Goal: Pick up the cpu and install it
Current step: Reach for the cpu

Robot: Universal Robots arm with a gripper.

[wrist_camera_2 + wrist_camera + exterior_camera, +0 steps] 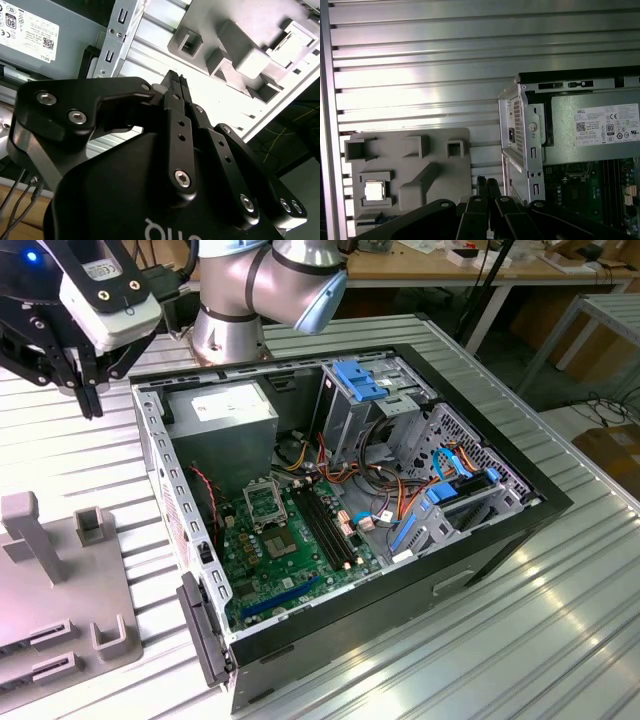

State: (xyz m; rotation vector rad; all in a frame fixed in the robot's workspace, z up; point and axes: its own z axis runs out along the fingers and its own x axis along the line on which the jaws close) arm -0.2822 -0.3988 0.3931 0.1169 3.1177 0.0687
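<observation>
- The small, flat, silver-grey square cpu (374, 191) lies in a recess of the grey plastic holder (420, 170), well apart from the black gripper (487, 184), whose fingers are pressed together on nothing.
- In the exterior view the holder (60, 610) is cut off by the frame edge.
- The gripper (90, 405) hangs above the ribbed metal table (500, 640), just outside the open black computer case (560, 505). The case's steel wall stands between it and the green motherboard (290, 560).

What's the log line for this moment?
gripper: shut, empty, over table beside computer case | cpu: lying in grey holder, untouched
</observation>
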